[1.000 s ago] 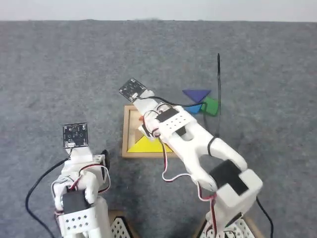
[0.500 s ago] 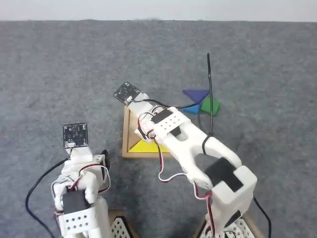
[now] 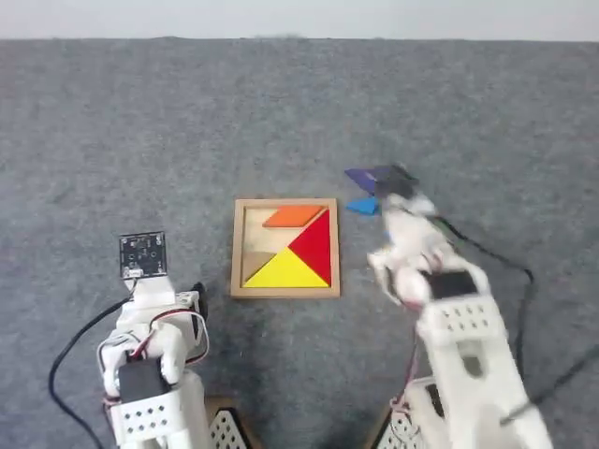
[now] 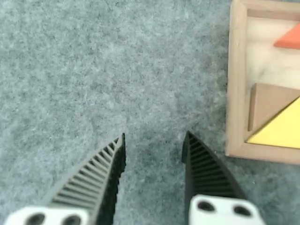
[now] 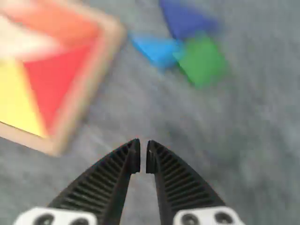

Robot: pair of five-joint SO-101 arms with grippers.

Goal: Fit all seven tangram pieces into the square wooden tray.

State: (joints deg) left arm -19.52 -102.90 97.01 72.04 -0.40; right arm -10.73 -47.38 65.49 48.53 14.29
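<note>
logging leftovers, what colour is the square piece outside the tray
Square piece: green, clearest in right wrist view.

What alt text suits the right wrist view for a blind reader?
The right arm's tool, shut and empty, hangs over grey carpet. Beyond it lie a blue triangle, a purple triangle and a green square; the wooden tray nearby holds a red piece, a yellow piece and an orange piece.

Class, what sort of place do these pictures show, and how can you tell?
Likely a robotics lab bench: two white robot arms, a grey mat, and a wooden tray of tangram pieces.
</note>
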